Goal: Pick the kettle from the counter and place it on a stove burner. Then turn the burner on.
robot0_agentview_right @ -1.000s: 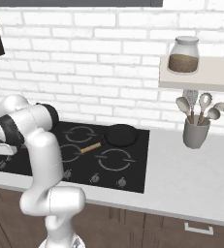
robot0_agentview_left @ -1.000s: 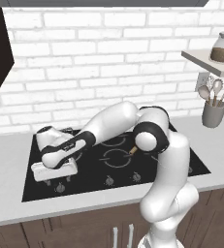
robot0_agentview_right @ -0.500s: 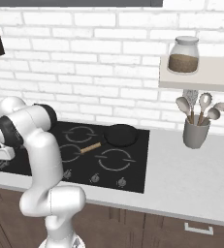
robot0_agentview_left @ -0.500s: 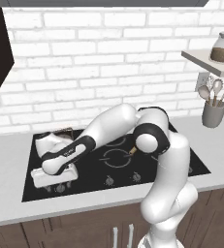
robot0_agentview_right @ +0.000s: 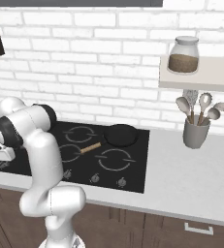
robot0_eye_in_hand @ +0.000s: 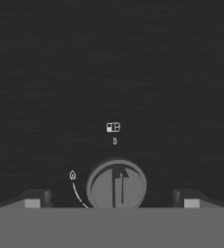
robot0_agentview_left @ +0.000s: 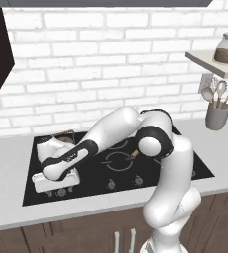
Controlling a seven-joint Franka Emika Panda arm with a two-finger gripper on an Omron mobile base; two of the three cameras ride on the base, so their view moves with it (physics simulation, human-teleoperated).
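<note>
The brown kettle (robot0_agentview_left: 63, 135) stands at the back left of the black stove (robot0_agentview_left: 150, 170), mostly hidden behind my forearm. My gripper (robot0_agentview_left: 56, 189) hangs low over the stove's front left corner, pointing down at the knob row. In the hand view my gripper (robot0_eye_in_hand: 112, 201) is open, its fingertips (robot0_eye_in_hand: 33, 200) standing on either side of a round grey knob (robot0_eye_in_hand: 116, 186) without touching it. A flame mark (robot0_eye_in_hand: 72, 175) sits left of that knob. A large grey ring burner (robot0_agentview_right: 114, 160) shows at the stove's middle front. The pale counter (robot0_agentview_left: 7, 163) lies left of the stove.
A black frying pan (robot0_agentview_right: 121, 135) with a wooden handle (robot0_agentview_right: 90, 147) sits on the back right of the stove. A grey utensil holder (robot0_agentview_right: 196, 133) stands on the counter to the right, under a shelf with a jar (robot0_agentview_right: 184, 55). More knobs (robot0_agentview_left: 110, 184) line the stove's front.
The hand has come down and forward a little toward the front left knob. The jaws have stayed open and the kettle has not moved.
</note>
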